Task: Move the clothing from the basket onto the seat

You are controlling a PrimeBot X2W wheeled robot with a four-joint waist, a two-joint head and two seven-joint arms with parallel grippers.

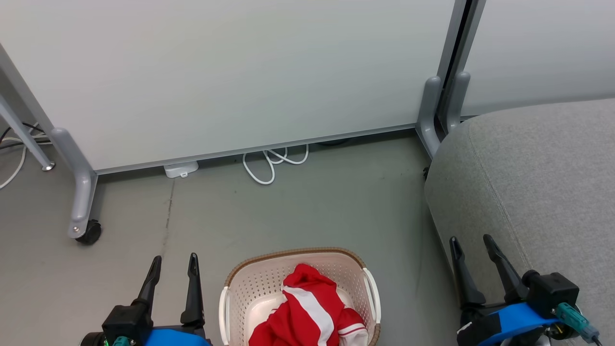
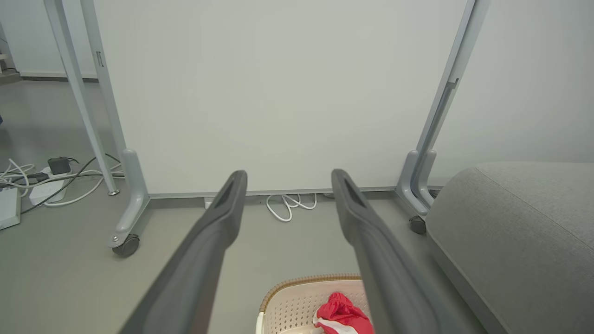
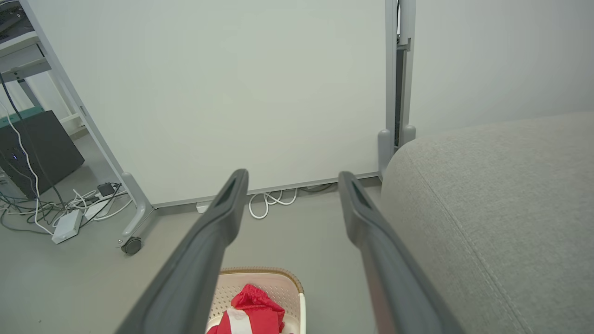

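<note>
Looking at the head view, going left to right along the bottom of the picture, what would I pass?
From the left: left gripper, open → basket, with the clothing inside it → right gripper, open.

A large pale grey-white partition panel stands upright on the smooth grey floor. A second, similar panel stands to its right, and grey metal uprights meet between them. The first panel's curved grey metal foot ends in a black caster wheel. Under its lower edge lie a looped white cable and a small white plastic box. A thin dark crack runs across the floor. Farther left are a slanted thin grey metal leg, tangled black and white cables, a white power strip and a black cabinet.
</note>
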